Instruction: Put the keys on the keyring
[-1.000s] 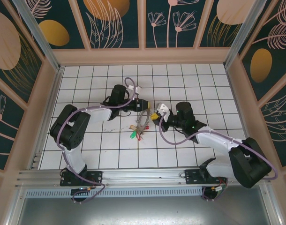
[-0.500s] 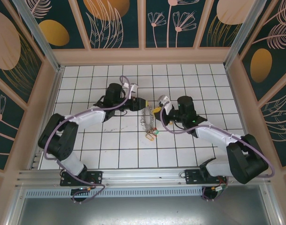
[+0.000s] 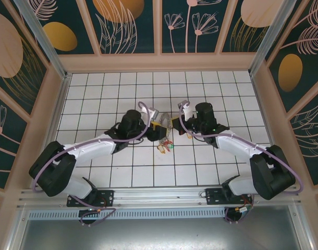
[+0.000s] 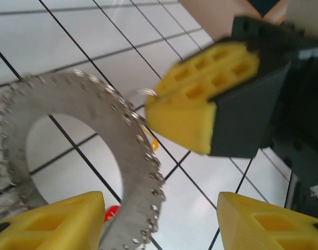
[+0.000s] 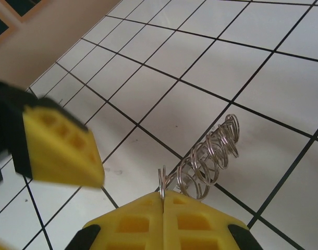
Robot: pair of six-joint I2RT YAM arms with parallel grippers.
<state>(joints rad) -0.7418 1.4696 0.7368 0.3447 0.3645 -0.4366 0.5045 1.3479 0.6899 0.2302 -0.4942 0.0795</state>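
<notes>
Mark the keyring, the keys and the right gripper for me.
keyring (image 4: 81, 94), left wrist view, flat band of the hoop.
keys (image 3: 164, 147), top view, coloured heads on the tiles.
right gripper (image 5: 163, 205), right wrist view, seam between the shut yellow fingertips.

keys (image 3: 164, 147) on white tiled floor (image 3: 96, 88)

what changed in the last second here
The left hand opened, apparently letting go of the keyring, and pulled toward the near edge. The keys slid right. The right hand moved slightly away from its base, still shut on the keyring's wire end.
</notes>
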